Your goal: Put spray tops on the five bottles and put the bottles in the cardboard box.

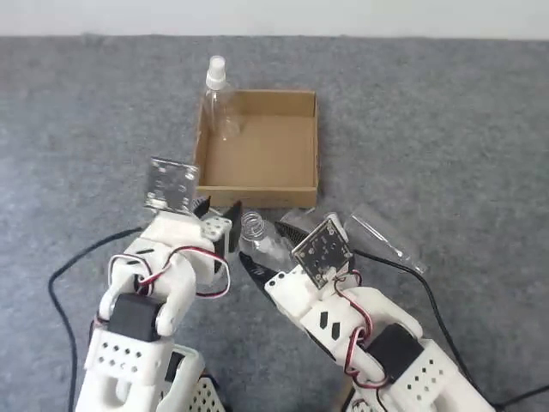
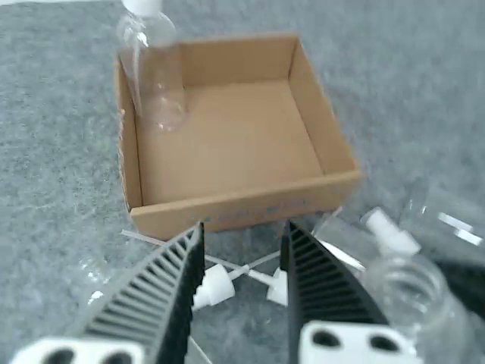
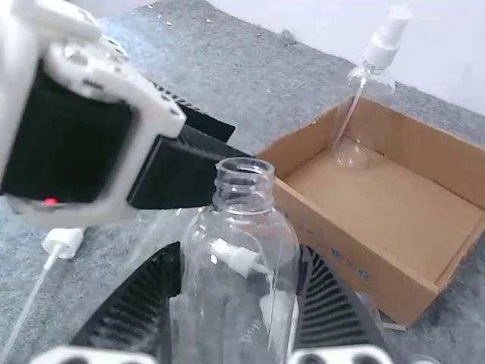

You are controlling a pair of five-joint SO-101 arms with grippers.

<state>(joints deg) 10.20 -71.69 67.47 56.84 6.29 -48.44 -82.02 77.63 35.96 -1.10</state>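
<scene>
High view is showing us the grey bench [image 1: 446, 129] carrying everything, with the cardboard box [image 1: 257, 193] sitting open toward its far side. We are seeing the left arm [image 1: 163, 275] and the right arm [image 1: 343, 318] side by side, both pointing at the box's near wall.

A capped bottle [image 1: 219, 103] is standing upright in the box's far left corner, wearing its white spray top. An uncapped bottle [image 3: 241, 227] is being held up off the bench just in front of the box's near wall. A third, clear bottle [image 1: 386, 236] is lying on its side on the bench beside the right arm, near the box's near right corner.

The right pincer [image 3: 236, 254] is gripping the uncapped bottle by its body, one jaw pressing on each side. The left pincer [image 2: 245, 225] is hanging open and holding nothing, just beside that bottle's neck. Its jaws are spreading above a loose spray top [image 2: 214, 284], which is lying on the bench close to the box's near wall.
</scene>
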